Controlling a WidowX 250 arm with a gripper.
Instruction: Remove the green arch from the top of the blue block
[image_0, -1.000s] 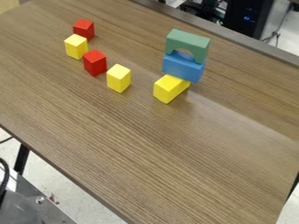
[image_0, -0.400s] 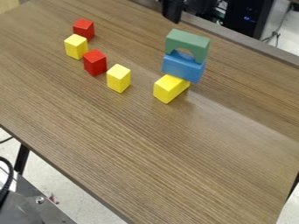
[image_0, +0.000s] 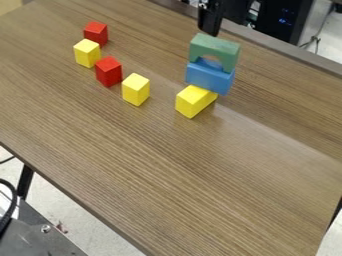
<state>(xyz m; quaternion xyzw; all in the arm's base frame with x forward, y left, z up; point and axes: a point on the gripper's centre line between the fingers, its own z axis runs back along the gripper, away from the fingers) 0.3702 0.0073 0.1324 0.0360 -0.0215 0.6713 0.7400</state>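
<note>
My black gripper hangs at the top edge of the view, just above and behind the green arch in the picture; how its two sides stand cannot be made out. The green arch rests legs down on the blue block, at the upper right of the table. That blue block rests on a yellow block, whose near end sticks out in front.
To the left, a slanting row of small blocks runs toward the middle: a red block, a yellow block, another red block and another yellow block. The brown table has its far edge behind the arch.
My gripper has come into view from the top edge and moved down and slightly right, closer to the green arch. The blocks have stayed in place.
</note>
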